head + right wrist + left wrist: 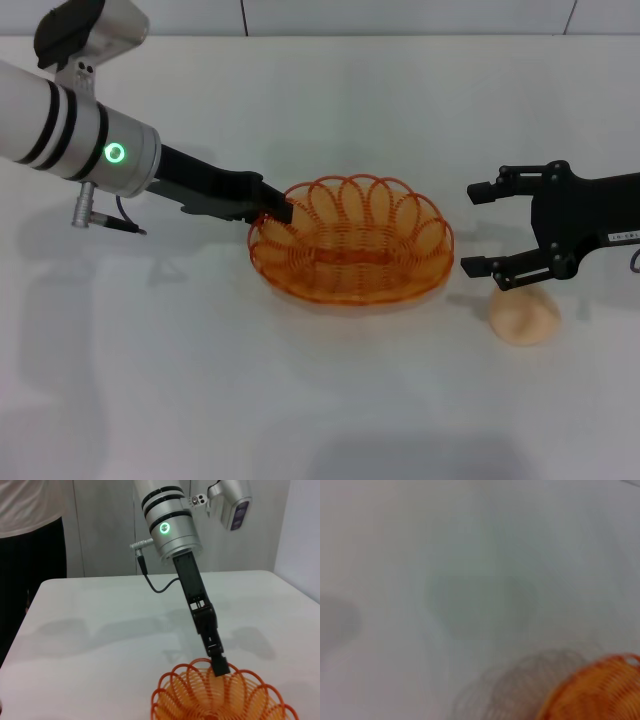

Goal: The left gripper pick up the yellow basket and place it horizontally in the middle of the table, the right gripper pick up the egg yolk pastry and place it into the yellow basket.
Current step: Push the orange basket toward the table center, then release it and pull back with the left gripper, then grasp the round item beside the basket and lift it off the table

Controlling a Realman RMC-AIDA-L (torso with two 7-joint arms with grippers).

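The left arm slants down from the upper left of the head view, its left pincer [272, 208] opening at the left rim of the yellow basket [352, 240], which sits at the centre of the white desk [300, 400] and holds nothing. The right pincer [482, 228] hangs spread wide at the right. The egg yolk pastry [524, 316] lies just below it on the desk, right of the basket.

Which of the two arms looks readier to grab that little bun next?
The right, most likely. The right gripper hangs open just beside and above the egg yolk pastry. The left gripper is across the table, opening at the yellow basket rim.
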